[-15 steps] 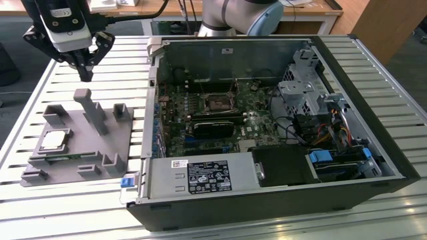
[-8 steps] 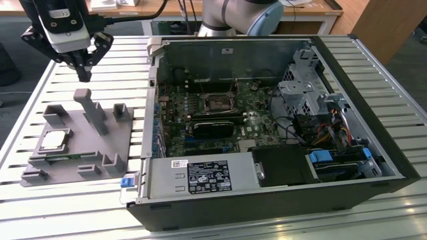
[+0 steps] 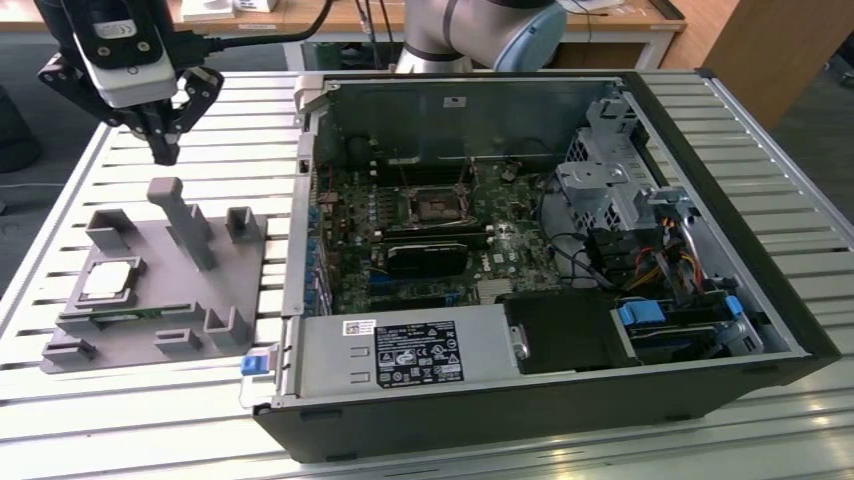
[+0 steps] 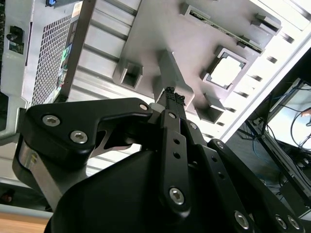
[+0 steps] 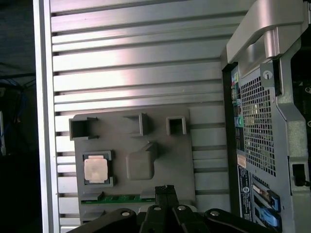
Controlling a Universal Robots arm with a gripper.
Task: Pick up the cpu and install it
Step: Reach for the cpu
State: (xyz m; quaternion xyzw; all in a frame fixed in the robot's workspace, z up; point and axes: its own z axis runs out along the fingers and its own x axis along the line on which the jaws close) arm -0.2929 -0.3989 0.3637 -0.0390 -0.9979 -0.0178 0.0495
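One cpu [image 3: 107,281], one grey plate [image 3: 167,285], one claw [image 3: 163,152] and one open computer [image 3: 534,420] are in sight. All sit on a ribbed metal table [image 3: 134,410], with a wooden desk [image 3: 267,18] behind. The cpu lies flat in a frame by the plate's edge on the exterior view's left, a small square with a pale, shiny top. The claw hangs above the plate, pinched together on nothing. To the right, the computer shows one bare socket [image 3: 437,205].
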